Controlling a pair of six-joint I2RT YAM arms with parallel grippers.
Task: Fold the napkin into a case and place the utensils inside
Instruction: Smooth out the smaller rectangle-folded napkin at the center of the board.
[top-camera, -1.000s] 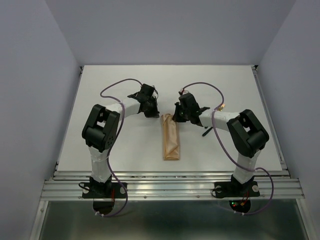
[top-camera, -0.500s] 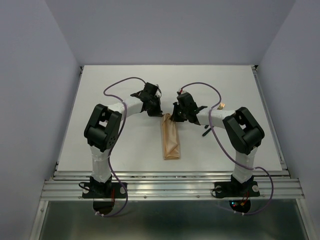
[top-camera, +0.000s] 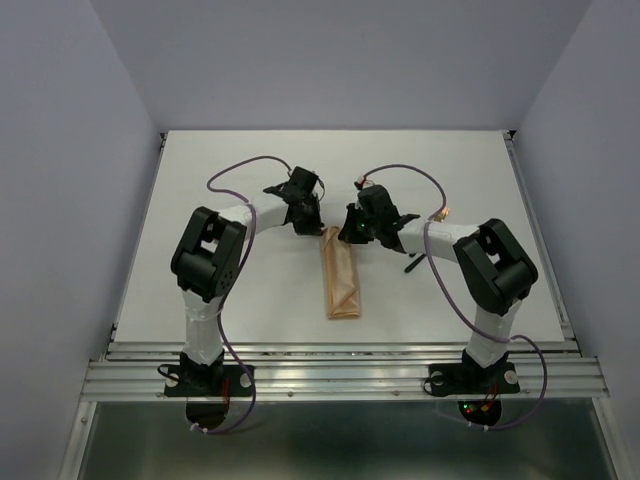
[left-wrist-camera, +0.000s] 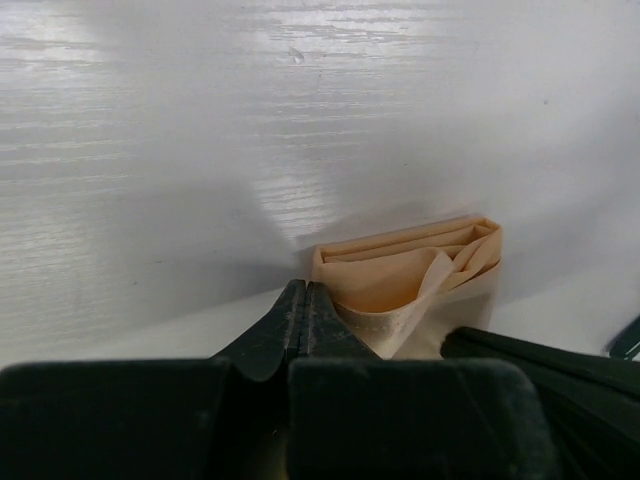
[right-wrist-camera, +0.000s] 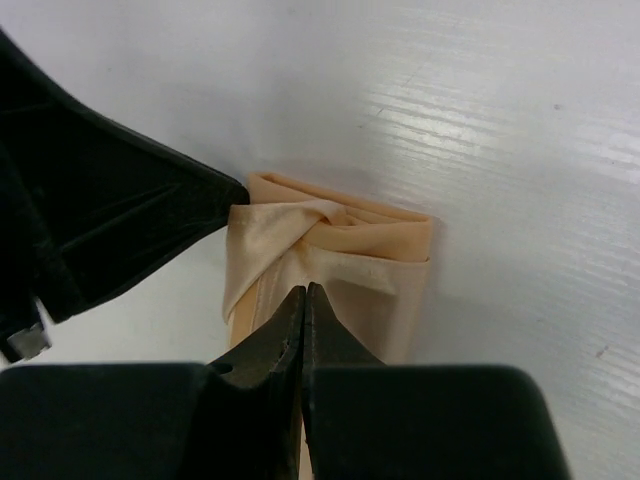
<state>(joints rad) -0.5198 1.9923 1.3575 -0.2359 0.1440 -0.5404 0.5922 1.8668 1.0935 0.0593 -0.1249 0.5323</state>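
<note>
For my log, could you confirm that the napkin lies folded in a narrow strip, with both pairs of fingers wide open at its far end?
Not open: the wrist views show the left fingers and right fingers shut. The napkin does lie folded in a narrow strip, with the fingers at its far end.

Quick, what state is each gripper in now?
Left gripper: closed, beside the folded peach-orange cloth napkin; grip cannot be told.
Right gripper: closed, over that napkin; grip cannot be told.

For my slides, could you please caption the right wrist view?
Shut right gripper over the end of the folded peach napkin, left gripper close beside it.
</note>
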